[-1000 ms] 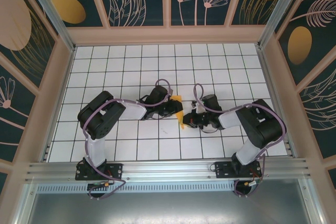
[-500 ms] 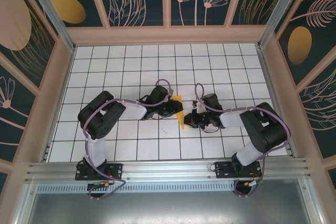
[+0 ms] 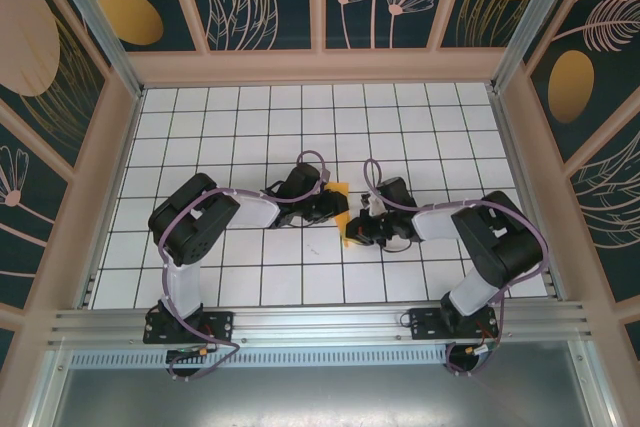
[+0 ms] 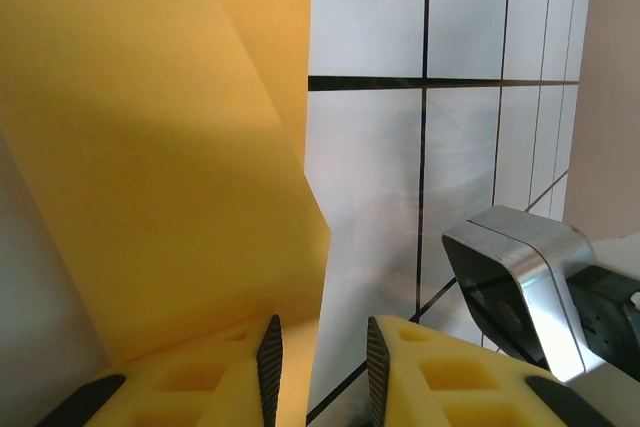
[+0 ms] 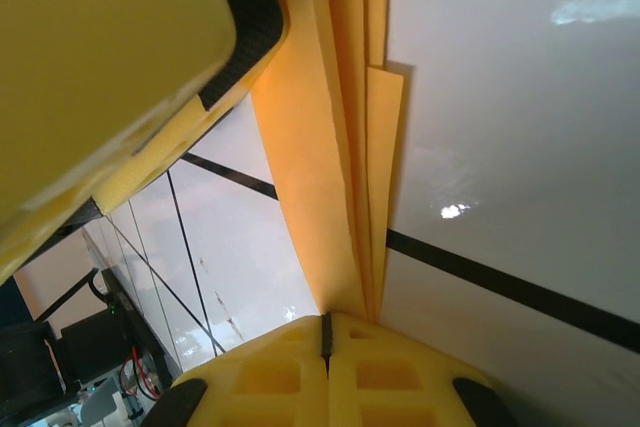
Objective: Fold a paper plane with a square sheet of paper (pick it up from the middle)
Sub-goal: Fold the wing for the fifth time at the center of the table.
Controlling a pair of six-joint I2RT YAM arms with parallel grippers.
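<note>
The right hand (image 5: 325, 322) was clamped on the folded paper (image 5: 320, 197). The left hand (image 4: 320, 337) stood slightly apart around its edge. Sliding evenly along the crease seemed wisest.

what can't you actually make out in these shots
1. Top external: the paper's fold pattern; too small, with the left gripper and right gripper partly covering it.
2. Left wrist: the paper's full outline; cut off by the top and left edges.
3. Right wrist: the paper's far end; cut off by the top edge, partly behind a left finger.
</note>
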